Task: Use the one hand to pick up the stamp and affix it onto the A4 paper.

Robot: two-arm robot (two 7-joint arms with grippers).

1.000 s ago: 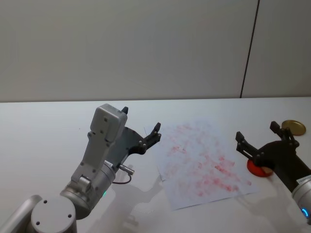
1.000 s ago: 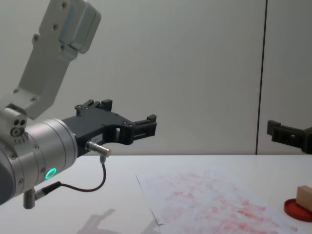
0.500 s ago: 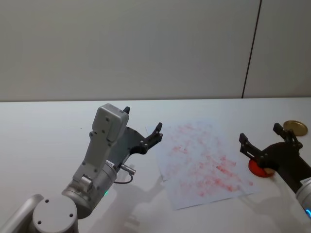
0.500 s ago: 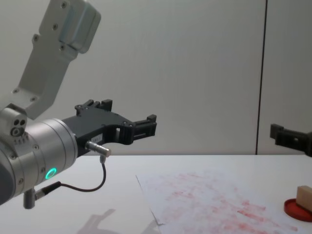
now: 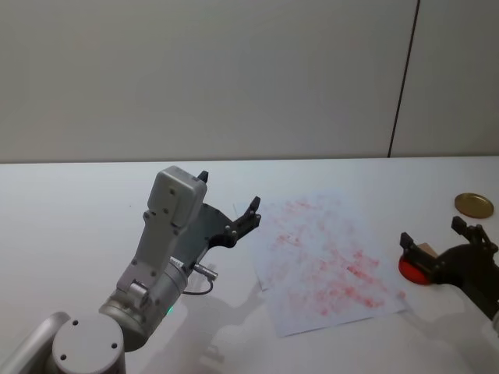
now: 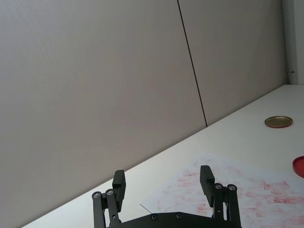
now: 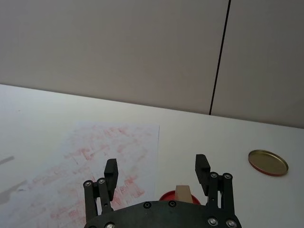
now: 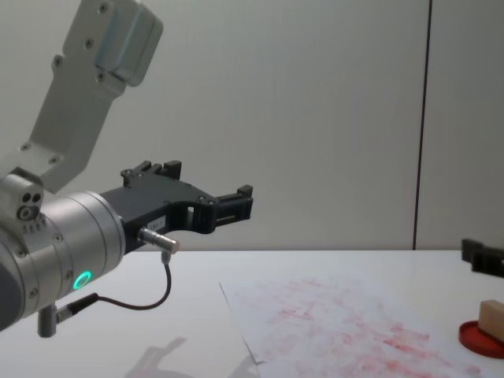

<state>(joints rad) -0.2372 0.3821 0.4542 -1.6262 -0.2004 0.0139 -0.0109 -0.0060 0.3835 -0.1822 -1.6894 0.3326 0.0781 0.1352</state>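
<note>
The stamp (image 5: 426, 251), a small tan wooden block, stands upright on a round red ink pad (image 5: 411, 269) at the right of the table. My right gripper (image 5: 433, 231) hovers open just above and behind it, holding nothing. In the right wrist view the stamp (image 7: 183, 192) shows low between the spread fingers of the gripper (image 7: 156, 164). In the chest view the stamp (image 8: 492, 318) sits below one black finger (image 8: 481, 255). The A4 paper (image 5: 327, 261), covered in red-pink marks, lies flat mid-table. My left gripper (image 5: 228, 192) stands open in the air left of the paper.
A round gold lid (image 5: 473, 205) lies on the table beyond the ink pad, at the far right. The large silver left arm (image 5: 160, 249) with its dangling cable stands over the table left of the paper. A plain wall closes off the back.
My right gripper has drawn back to the right and lower, still partly hiding the stamp on the pad in the head view. The left arm has not moved.
</note>
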